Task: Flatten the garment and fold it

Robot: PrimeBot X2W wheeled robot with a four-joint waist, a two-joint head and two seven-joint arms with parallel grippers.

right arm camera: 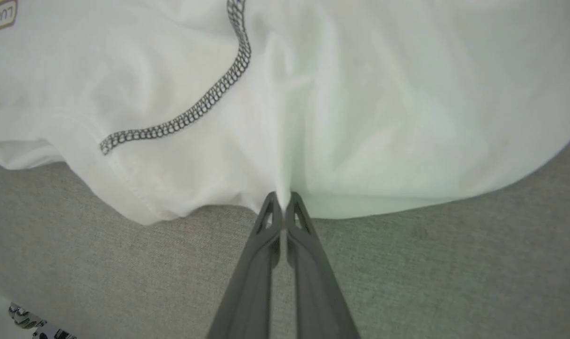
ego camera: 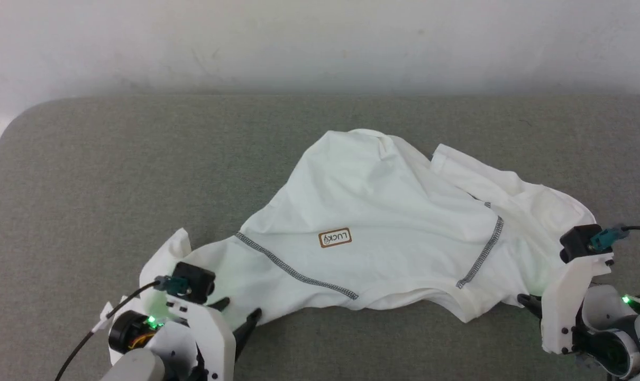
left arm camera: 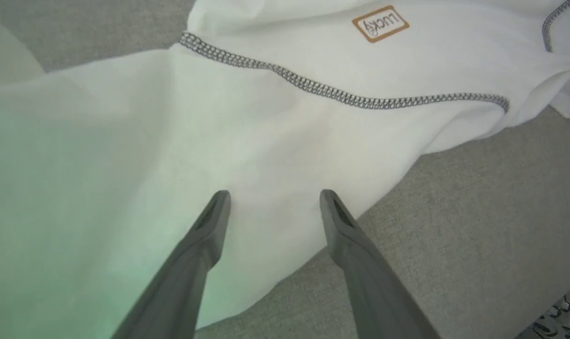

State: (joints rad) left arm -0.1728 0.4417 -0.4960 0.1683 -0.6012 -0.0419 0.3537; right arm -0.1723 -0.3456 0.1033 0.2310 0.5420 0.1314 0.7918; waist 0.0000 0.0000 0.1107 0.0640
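Head view: I see the whole white soft-fabric T-shirt point(ego camera: 383, 222) with grey zigzag seams. It lies crumpled across the centre, lower left and right of the grey woven surface point(ego camera: 87, 174). Its long axis runs from lower left to right of frame, with one end by each gripper, and the bulk humps toward upper centre. The small brown-bordered rectangular patch point(ego camera: 335, 238) reads upside down.

This view leaves the grips unclear; the wrist views settle them.

Left wrist view: the left gripper point(left arm camera: 273, 195) has its fingers spread over the cloth's edge, clamping nothing. I cannot judge contact.

Right wrist view: the right gripper point(right arm camera: 283, 195) has its fingers pressed together, pinching a raised ridge at the T-shirt's near edge.

The fabric is wrinkled and tinted green near both grippers.
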